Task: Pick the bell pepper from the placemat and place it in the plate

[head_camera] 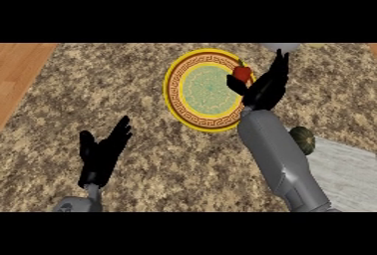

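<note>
- The tabletop [147, 164] was speckled brown stone, and a strip of wood [18, 74] ran along its far left side.
- A round plate [207, 89] lay far of centre, with a yellow rim, a brown patterned band inside that and a pale green middle.
- The right hand [267, 84] was over the plate's right rim, and its grey forearm [283, 159] ran up from the near right.
- Its fingers [281, 62] pointed far, while the thumb side curled toward a small red thing at the rim.
- That red thing, the pepper [242, 73], sat between thumb and fingers at the plate's right edge, pinched by the hand.
- Whether the pepper touched the plate or was held just above it could not be told.
- A grey placemat [350, 174] lay at the near right, partly hidden behind the forearm.
- A dark green round thing [303, 138] sat at the placemat's far left corner, just beside the forearm; what it was could not be told.
- The left hand [103, 149] rested at the near left, spread open with fingers pointing far and holding nothing, well apart from the plate.
- A pale object [282, 46] showed only partly at the far edge, past the right hand's fingertips.
</note>
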{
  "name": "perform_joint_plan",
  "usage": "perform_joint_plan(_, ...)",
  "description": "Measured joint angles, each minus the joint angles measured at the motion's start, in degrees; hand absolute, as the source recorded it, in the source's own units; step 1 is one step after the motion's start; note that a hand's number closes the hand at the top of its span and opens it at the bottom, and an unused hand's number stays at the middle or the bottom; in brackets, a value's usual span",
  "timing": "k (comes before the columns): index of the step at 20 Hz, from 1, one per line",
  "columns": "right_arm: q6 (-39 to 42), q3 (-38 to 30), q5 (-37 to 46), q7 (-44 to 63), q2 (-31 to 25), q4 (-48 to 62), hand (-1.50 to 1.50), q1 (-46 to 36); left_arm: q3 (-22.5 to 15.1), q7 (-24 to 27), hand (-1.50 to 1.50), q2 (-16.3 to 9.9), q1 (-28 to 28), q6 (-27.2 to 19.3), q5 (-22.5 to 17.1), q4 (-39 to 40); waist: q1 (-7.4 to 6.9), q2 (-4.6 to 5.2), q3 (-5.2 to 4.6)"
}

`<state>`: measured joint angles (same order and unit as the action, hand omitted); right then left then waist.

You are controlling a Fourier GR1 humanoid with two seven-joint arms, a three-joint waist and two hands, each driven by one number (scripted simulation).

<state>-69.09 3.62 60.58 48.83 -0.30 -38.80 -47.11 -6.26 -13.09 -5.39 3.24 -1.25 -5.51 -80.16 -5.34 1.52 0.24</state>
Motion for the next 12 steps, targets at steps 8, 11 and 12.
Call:
perform_joint_plan(8,-7.9,11.1,-14.9,-4.7,0.0,-8.9,-1.50,7.1,1.3,-0.1,0.00,-0.9,-2.1,-0.3,-0.3,-1.1,2.15,-0.81,-0.05)
perform_joint_plan(11,-9.0,17.1,-19.8,-7.3,0.1,-15.9,-1.50,12.2,1.1,-0.5,0.00,-0.6,-3.9,-0.6,-0.3,-2.7,3.22,-1.10,-0.07)
perform_joint_plan(12,-9.4,19.4,-21.0,-8.1,0.1,-18.3,-1.50,14.3,1.4,-0.2,0.00,-0.7,-4.3,-0.5,-0.4,-2.7,3.53,-1.19,-0.10)
